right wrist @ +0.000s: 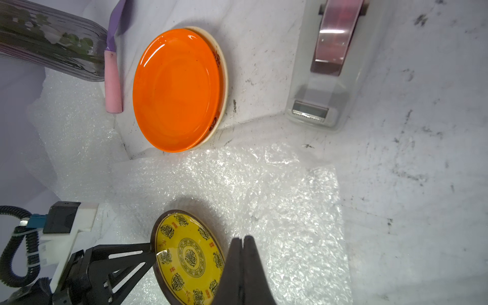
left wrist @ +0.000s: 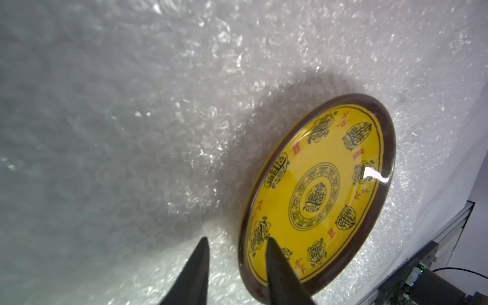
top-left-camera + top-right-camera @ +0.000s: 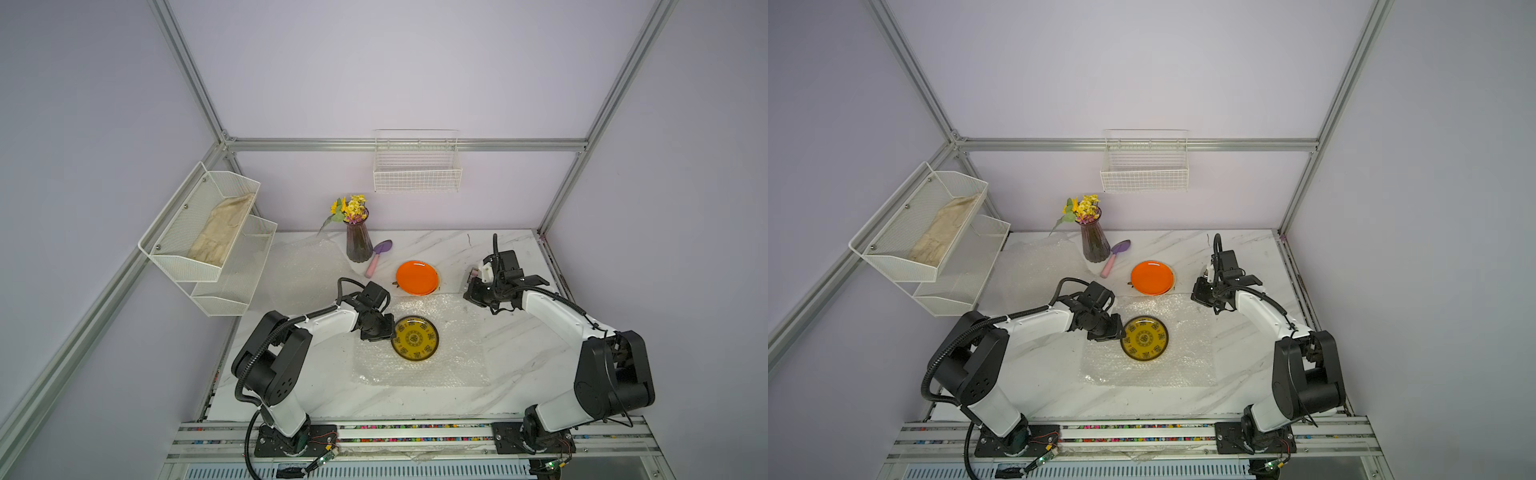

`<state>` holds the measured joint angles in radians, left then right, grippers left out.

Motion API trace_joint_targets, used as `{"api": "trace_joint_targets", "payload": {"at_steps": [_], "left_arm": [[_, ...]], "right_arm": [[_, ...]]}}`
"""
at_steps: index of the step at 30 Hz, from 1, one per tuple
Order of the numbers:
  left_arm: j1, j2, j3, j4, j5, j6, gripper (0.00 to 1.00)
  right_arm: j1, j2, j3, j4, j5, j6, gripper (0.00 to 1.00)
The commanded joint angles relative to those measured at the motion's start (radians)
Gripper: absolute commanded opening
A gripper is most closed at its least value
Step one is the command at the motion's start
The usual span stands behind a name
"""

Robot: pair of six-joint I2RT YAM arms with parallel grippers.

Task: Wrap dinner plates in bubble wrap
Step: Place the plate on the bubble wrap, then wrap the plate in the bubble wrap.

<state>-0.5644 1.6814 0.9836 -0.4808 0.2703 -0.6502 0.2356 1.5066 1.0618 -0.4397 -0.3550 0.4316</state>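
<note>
The yellow patterned dinner plate (image 3: pixel 414 342) (image 3: pixel 1144 342) (image 2: pixel 317 195) (image 1: pixel 188 258) lies flat on a spread sheet of bubble wrap (image 3: pixel 449 332) (image 3: pixel 1183 357) (image 2: pixel 158 105) (image 1: pixel 264 190). At the plate's left rim, my left gripper (image 3: pixel 388 332) (image 3: pixel 1119 332) (image 2: pixel 237 239) is open. One finger is over the plate, the other outside the rim, and neither pinches it. The orange plate (image 3: pixel 417 277) (image 3: pixel 1151 277) (image 1: pixel 177 89) sits on the cream plate (image 1: pixel 224 68) behind the sheet. My right gripper (image 3: pixel 471 291) (image 3: pixel 1198 291) (image 1: pixel 243 237) hovers shut and empty at the sheet's far right corner.
A second bubble wrap sheet (image 3: pixel 303 266) (image 1: pixel 74 132) lies at the back left. A vase of flowers (image 3: pixel 358 245) and a purple trowel (image 3: pixel 378 257) stand behind the plates. A tape dispenser (image 1: pixel 324 66) sits beside the right gripper. A white shelf (image 3: pixel 208 237) hangs at the left and a wire basket (image 3: pixel 417 166) on the back wall.
</note>
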Motion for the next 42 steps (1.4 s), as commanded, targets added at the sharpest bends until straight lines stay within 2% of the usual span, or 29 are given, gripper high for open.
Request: {"api": "trace_joint_targets", "payload": {"at_steps": [1, 3, 8, 12, 16, 19, 23, 27, 31, 38, 40, 42], "left_arm": [[0.000, -0.077, 0.044, -0.073, -0.052, 0.033, 0.44], [0.000, -0.106, 0.043, -0.103, -0.071, 0.035, 0.48], [0.000, -0.165, -0.007, -0.184, -0.066, 0.017, 0.50], [-0.002, -0.258, -0.114, -0.215, -0.056, -0.047, 0.49], [-0.005, -0.385, -0.235, -0.223, -0.032, -0.112, 0.49], [-0.005, -0.397, -0.307, -0.218, -0.023, -0.138, 0.49], [-0.005, -0.365, -0.357, -0.217, -0.045, -0.148, 0.50], [-0.005, -0.326, -0.354, -0.251, -0.098, -0.154, 0.50], [-0.005, -0.329, -0.307, -0.281, -0.102, -0.143, 0.50], [-0.013, -0.361, -0.190, -0.326, -0.067, -0.150, 0.50], [-0.028, -0.345, -0.167, -0.320, -0.052, -0.154, 0.50], [-0.043, -0.319, -0.155, -0.318, -0.053, -0.165, 0.50]], "right_arm": [[0.000, -0.025, 0.006, -0.033, -0.005, -0.033, 0.06], [0.015, -0.032, 0.004, -0.033, -0.021, -0.059, 0.08], [0.105, -0.074, -0.030, -0.023, -0.064, -0.182, 0.18], [0.266, -0.160, -0.104, -0.004, -0.019, -0.372, 0.26], [0.402, -0.276, -0.218, 0.029, -0.037, -0.591, 0.40], [0.483, -0.313, -0.259, 0.007, -0.002, -0.693, 0.47], [0.604, -0.281, -0.284, -0.036, 0.103, -0.776, 0.52], [0.737, -0.189, -0.288, -0.073, 0.247, -0.855, 0.54], [0.834, -0.106, -0.310, -0.054, 0.333, -0.899, 0.54], [0.925, -0.022, -0.351, -0.022, 0.489, -0.922, 0.53], [0.931, -0.009, -0.353, -0.023, 0.505, -0.928, 0.49], [0.935, -0.013, -0.355, -0.023, 0.506, -0.927, 0.39]]}}
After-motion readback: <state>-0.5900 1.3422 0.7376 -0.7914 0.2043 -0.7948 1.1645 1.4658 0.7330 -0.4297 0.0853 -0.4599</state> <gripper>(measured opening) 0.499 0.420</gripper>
